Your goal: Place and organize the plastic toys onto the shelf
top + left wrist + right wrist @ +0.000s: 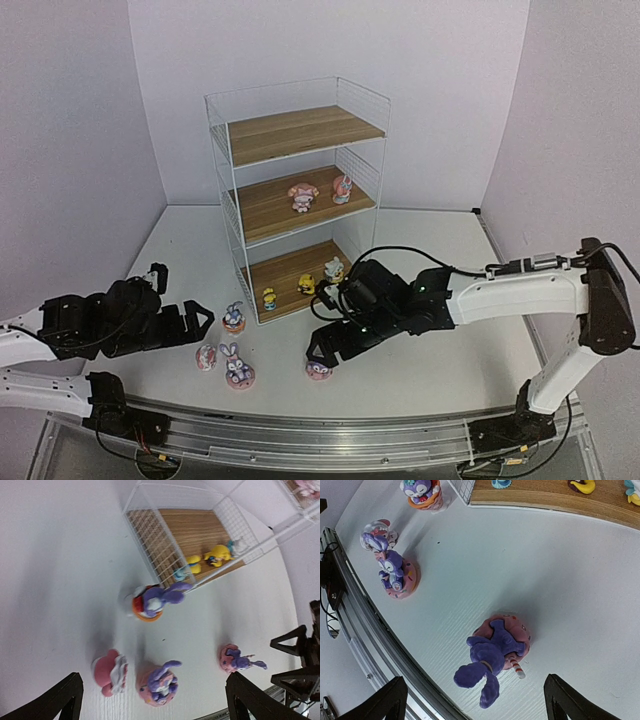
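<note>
Nine plastic toys are in sight: four on the table (430,235) and five on the shelf (300,130), which stands at the far middle of the table as a white wire frame with three wooden boards.

Three of the four on the table are purple-blue bunnies and one is a pink-and-white round figure. The first bunny (233,318) sits on an orange base just in front of the shelf's near left corner. The round figure (206,357) is nearer and further left, and the second bunny (239,368) stands just beside it on the right, on a pink base. The third bunny (319,369), also on a pink base, is well apart to the right.

Two toys are on the middle board, a wide-hatted pink one (303,196) on the left and a smaller pink one (342,188) on the right. Three are on the lowest board, along its near edge: a left yellow toy (268,298), a middle yellow toy (306,285) and a pale toy (334,268) on the right. Any markings on the toys are too small to read.

The right gripper (325,352) hangs over the third bunny with its fingers spread to either side, clear of it in the wrist view. The left gripper (205,328) is low at the left, fingers spread wide and holding nothing, near the first bunny but apart from it.
</note>
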`<state>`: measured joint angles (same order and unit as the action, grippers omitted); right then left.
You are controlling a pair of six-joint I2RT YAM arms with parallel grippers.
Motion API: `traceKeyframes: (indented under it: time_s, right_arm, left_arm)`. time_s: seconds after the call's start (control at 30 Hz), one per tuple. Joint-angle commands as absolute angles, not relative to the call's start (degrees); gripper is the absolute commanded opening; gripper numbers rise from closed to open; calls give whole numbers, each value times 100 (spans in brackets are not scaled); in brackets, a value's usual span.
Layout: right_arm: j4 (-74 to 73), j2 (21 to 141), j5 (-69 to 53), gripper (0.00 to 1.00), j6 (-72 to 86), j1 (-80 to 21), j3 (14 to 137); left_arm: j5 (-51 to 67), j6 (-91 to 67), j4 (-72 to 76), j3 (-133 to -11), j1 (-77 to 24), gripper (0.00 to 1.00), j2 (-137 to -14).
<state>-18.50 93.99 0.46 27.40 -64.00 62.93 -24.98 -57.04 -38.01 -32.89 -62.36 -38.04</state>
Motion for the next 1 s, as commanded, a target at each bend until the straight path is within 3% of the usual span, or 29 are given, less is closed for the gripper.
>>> traceKeyframes:
  time_s: [0.0,0.57,0.97]
  right_arm:
    - [-1819,9426,563,93,2955,-6417,6647]
    - [-1804,9142,1195,93,3012,-6417,6350]
    - [-1810,9091,1316,93,3041,-6422,6275]
  left_arm:
    - [-2757,-7867,-6008,-3701,-6249,99,-3932]
    - [-1630,-6875,-4159,-3103,-6219,84,-4744]
    - [-731,-5857,-3345,-2860,-5069,70,-5393]
